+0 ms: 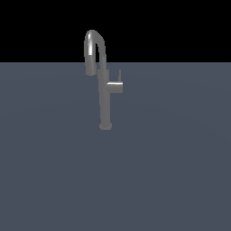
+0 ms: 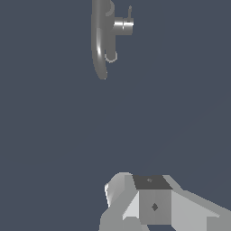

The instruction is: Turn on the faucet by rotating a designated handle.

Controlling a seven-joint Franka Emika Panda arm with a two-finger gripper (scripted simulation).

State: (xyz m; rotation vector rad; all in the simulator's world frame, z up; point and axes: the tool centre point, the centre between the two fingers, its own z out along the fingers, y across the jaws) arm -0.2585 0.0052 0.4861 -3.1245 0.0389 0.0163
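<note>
The handle [image 1: 115,87] is a short grey stub that juts sideways from the faucet's column toward the exterior view's right, a little above the middle of the column's height. At its outer end a thin lever rod rises straight up. In the exterior view it sits just above the centre of the frame, slightly left of the middle line. In the wrist view the handle [image 2: 122,25] shows as a bright cylinder beside the column, with the thin rod at its end.

The faucet [image 1: 104,101] is a slim grey metal column on a small round base, standing upright on a flat blue-grey surface [image 1: 171,171]. Its high arched spout curves over at the top, reaching into the black background, and comes down on the exterior view's left of the column, ending a little above the level of the handle. In the wrist view the faucet [image 2: 100,40] is seen from above, with the spout's long curve lying along the column.

The gripper [image 2: 151,205] appears only in the wrist view, as grey blocky shapes with a dark face, well apart from the faucet and touching nothing. Its fingertips are cut off by the frame edge, so I cannot tell whether the jaws are spread or pressed together. The exterior view does not show the arm at all.
</note>
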